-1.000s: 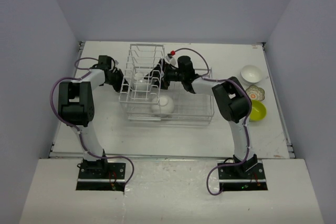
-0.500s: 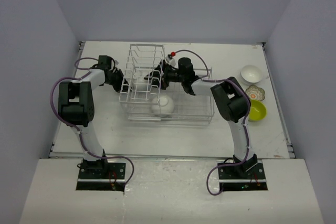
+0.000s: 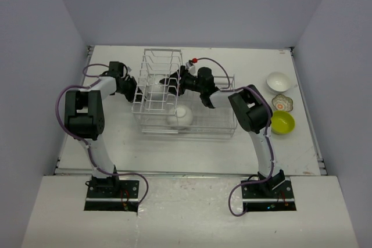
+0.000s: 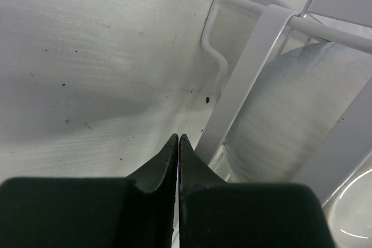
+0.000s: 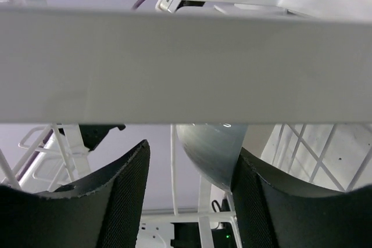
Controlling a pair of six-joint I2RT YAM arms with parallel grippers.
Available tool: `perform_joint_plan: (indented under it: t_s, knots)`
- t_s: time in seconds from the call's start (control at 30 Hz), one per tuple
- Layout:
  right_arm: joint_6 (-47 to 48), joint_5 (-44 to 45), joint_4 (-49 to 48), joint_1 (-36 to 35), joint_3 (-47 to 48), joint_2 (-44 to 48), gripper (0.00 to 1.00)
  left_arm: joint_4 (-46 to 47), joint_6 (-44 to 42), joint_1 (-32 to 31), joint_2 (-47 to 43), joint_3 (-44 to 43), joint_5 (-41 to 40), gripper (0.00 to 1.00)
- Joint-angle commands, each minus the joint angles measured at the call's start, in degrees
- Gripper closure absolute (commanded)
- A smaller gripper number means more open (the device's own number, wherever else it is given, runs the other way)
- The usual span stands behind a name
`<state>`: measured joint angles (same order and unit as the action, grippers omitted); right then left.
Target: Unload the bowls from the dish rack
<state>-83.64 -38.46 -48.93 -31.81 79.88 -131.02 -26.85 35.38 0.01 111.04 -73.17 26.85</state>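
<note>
Dish rack: white-coated wire, built as a low rectangular basket with a taller slotted section at its left end. It is set mid-table, its long side running left to right. Close up, the wire is seen as smooth, glossy round rod, with broader flat bars between.

Table: white and matt, flecked with small dark specks in the left wrist view.

Bowls, all small and round:
- Upright white bowl: held on edge in the slotted section. A faintly streaked, curved outer wall is seen behind the wires.
- Domed white bowl: lies in the low basket just in front of the slotted section, apparently mouth down, though this is not certain from above.
- Plain white bowl, patterned bowl and lime-yellow bowl: lined up near the table's right edge, well apart from the rack. The last is glossy.

Left tool: black, tapered fingers pressed together with nothing between them. It is placed low at the rack's left side, just beside a flat bar.

Right tool: reached into the slotted section from the right, jaws partway apart. Black, finely stippled pads are set either side of the upright bowl's rim. A gap is seen at one pad; contact at the other cannot be told.
</note>
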Motion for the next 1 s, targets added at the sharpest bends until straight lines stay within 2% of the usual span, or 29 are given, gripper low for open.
perform_joint_plan:
  t_s: [0.0,0.23,0.53,0.6,0.67,0.97]
  knots:
    - [-3.99,4.17,-3.37,-0.62,-0.59,-0.82,0.45,1.45,0.57,-0.27,0.31,-1.19,3.29,1.00]
    - [-5.48,6.28,-1.70,-1.14,-0.51,-0.99,0.57,1.63,0.40,-0.27,0.75,-1.28,3.38,1.00]
    - [-8.38,7.43,-2.57,-1.94,-0.77,-1.87,0.79,1.98,0.75,-0.27,1.37,-2.16,3.73,1.00]
    - [-9.61,6.73,-3.97,-1.94,-0.69,-2.65,0.92,2.07,0.75,-0.27,1.46,-1.98,3.91,1.00]
    - [-10.49,6.03,-5.73,-1.94,-1.21,-3.10,1.00,2.15,0.84,-0.27,1.63,-1.89,4.00,1.00]
    - [-13.56,2.86,-16.62,-1.94,-2.45,-3.45,1.00,2.33,1.01,-0.27,2.42,-2.51,3.91,1.00]
